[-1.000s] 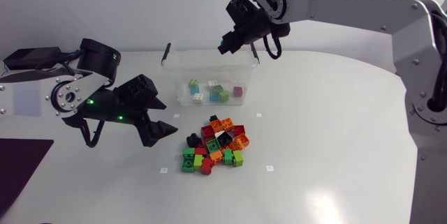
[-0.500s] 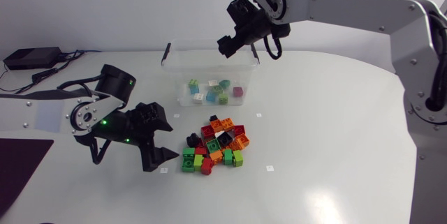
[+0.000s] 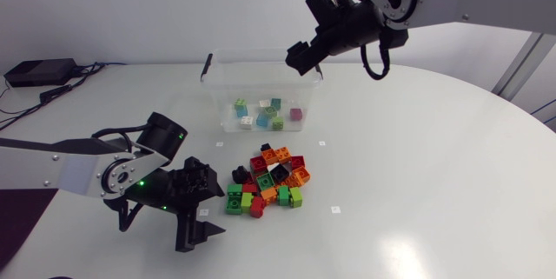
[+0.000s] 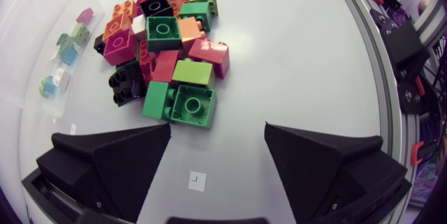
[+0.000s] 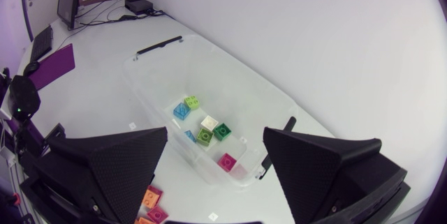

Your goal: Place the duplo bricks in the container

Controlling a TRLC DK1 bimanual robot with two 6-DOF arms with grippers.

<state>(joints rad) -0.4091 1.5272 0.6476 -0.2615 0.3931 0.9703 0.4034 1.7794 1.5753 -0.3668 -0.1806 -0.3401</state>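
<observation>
Left gripper (image 3: 198,211) was found open, its two fingers spread wide with nothing between them. It sat low over the table (image 3: 417,183), just beside the loose pile of duplo bricks (image 3: 269,179). Right gripper (image 3: 304,53) was likewise open and empty, held above the far rim of the container (image 3: 213,96).

Findings, by size:

1. Both arms entered from their own sides. The left arm lay low across the near left of the table. The right arm reached in high from the far right.
2. The container, a clear plastic tub with black handles (image 3: 207,64), stood upright on the far middle of the table. It was apart from the pile. From the right wrist view it lay below and ahead of the spread fingers.
3. The pile lay on the table between the container and the near edge. It held red, orange, green, black and magenta bricks, heaped and touching one another.
4. A small group of bricks (image 3: 265,114) lay on the container floor: blue, green, white and one pink brick (image 3: 296,114).
5. From the left wrist view, a green brick (image 4: 192,105) was the piece nearest the gripper. It lay ahead of the fingers and was not touched.
6. Small white markers (image 3: 335,210) were stuck flat on the table around the pile.
</observation>
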